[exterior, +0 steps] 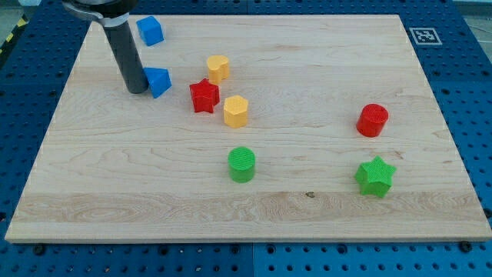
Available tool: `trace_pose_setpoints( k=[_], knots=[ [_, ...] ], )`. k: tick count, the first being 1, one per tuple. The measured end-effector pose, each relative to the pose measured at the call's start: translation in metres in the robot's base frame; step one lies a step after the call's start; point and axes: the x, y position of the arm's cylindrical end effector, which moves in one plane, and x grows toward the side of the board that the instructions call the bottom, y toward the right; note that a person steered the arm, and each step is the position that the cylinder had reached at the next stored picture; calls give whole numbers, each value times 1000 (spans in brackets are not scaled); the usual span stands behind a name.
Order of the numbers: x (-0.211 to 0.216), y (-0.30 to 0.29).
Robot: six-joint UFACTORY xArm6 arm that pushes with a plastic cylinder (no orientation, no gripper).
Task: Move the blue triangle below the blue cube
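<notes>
The blue cube (150,30) sits near the board's top left. The blue triangle (159,81) lies below it, a little to the right. My tip (136,89) rests on the board right at the triangle's left side, touching or almost touching it. The dark rod rises from there toward the view's top left.
A red star (204,96), a yellow heart (218,68) and a yellow hexagon (236,111) cluster right of the triangle. A green cylinder (241,165) sits at centre bottom. A red cylinder (373,120) and a green star (375,176) are at the right.
</notes>
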Motion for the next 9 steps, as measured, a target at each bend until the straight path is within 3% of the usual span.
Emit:
trace_pose_setpoints(
  k=[2, 7, 9],
  knots=[
    [52, 45],
    [6, 51],
    [-4, 10]
  ],
)
